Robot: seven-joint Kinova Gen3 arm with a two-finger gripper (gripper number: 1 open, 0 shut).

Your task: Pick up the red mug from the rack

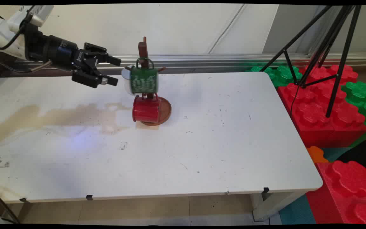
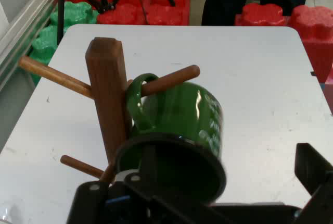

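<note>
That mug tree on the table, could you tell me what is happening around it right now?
The gripper is open and empty, just left of the wooden mug tree. A green mug hangs by its handle from an upper peg, looking blurred as if swinging. A red mug hangs lower, near the round base, and a white mug is partly hidden behind the green one.

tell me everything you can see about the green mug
The green mug looks like glossy enamelled metal, with pale lettering on its side, a dark rim and a looped handle. It hangs by that handle from an upper peg of the brown wooden mug tree, tipped on its side, its mouth facing the tool. A red mug hangs below it and a white mug is beside it. The open tool sits just left of it, not holding it.
</note>
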